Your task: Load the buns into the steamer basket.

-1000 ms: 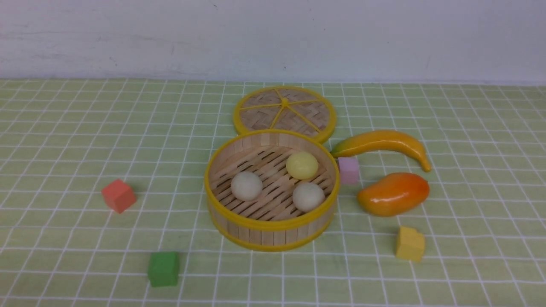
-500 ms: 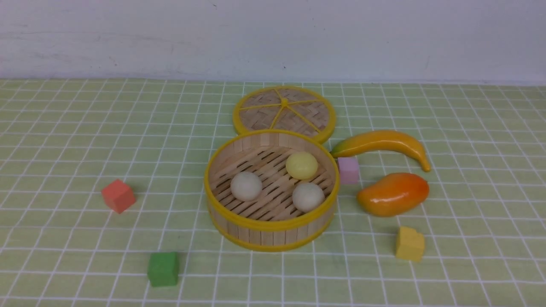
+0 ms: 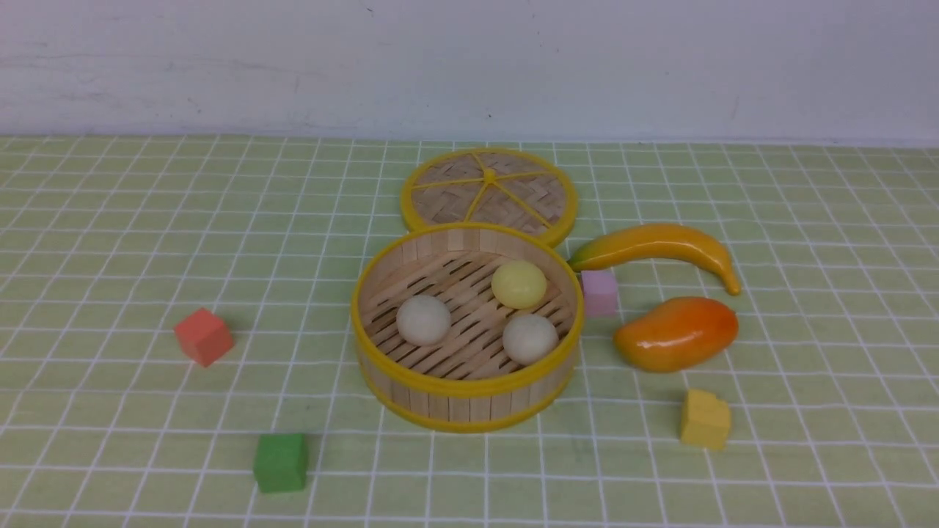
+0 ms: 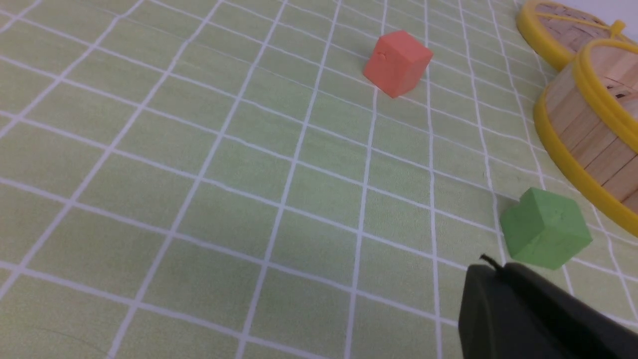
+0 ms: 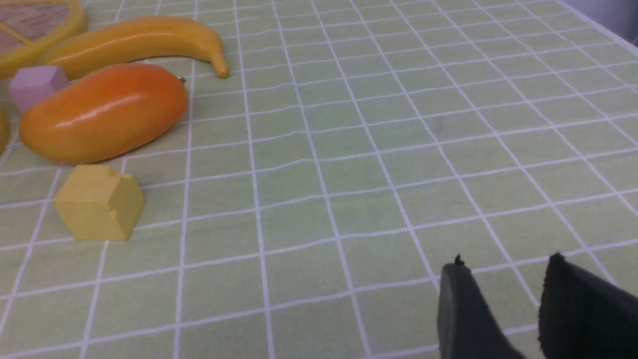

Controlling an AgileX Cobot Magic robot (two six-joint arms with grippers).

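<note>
Nearest are the matte green cube [image 3: 280, 462] and chipped yellow cube [image 3: 705, 419] on the checked-cloth worktop [image 3: 132, 242], with open room at both sides. Only the wrist views show the grippers: left fingers [image 4: 491, 279] pressed together, empty; right fingers [image 5: 461, 304] parted, empty. Mid-scene, three smooth round buns [image 3: 423, 320] sit inside the slatted bamboo steamer basket [image 3: 469, 389], its woven lid [image 3: 489, 192] just behind.

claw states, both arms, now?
Left claw: closed, holding nothing.
Right claw: fingers apart, open, holding nothing.
</note>
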